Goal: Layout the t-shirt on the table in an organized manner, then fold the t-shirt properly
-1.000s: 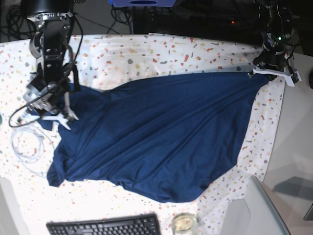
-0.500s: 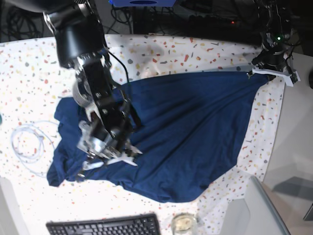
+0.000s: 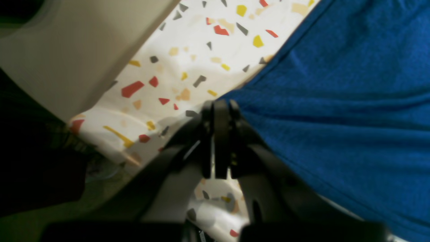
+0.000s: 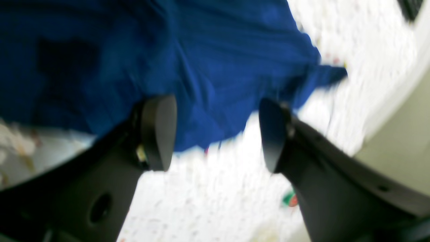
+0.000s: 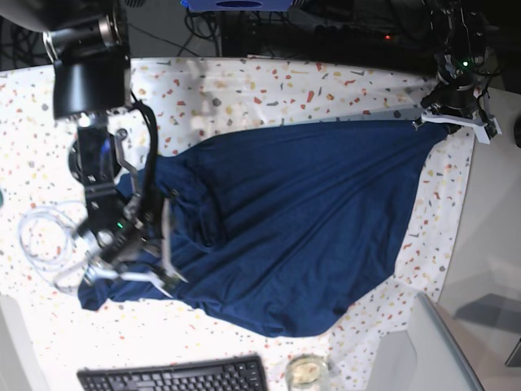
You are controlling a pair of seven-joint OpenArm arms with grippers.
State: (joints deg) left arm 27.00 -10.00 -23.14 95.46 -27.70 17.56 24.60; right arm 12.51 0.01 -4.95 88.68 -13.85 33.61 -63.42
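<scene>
Base view shows the t-shirt (image 5: 285,220) spread across the middle of the table (image 5: 269,85), its long axis running from the far right corner toward the near left edge. One end is drawn out to a taut point at the far right corner, where the left gripper (image 5: 444,114) sits; the opposite end lies bunched and rumpled by the left edge. Its near hem curves in a broad, loose arc toward the front edge. The fabric is soft, matte, dark navy knit, creased with long diagonal folds, lying on a white covering flecked with red, yellow and grey chips.

Left wrist view shows the left gripper (image 3: 218,141) with its black jaws clenched tight together at the corner of the t-shirt (image 3: 336,101), right where the blue hem meets the speckled table (image 3: 188,67); a plain grey surface (image 3: 77,50) borders the cloth beyond.

Right wrist view, blurred, shows the right gripper (image 4: 215,131) with its rounded black jaws spread wide and released, hanging above the crumpled edge of the t-shirt (image 4: 184,50) and the pale table (image 4: 208,201). In the base view this right gripper (image 5: 134,265) is over the bunched left end, beside a coiled white cable (image 5: 45,244). A black keyboard (image 5: 175,376) lies at the front edge.
</scene>
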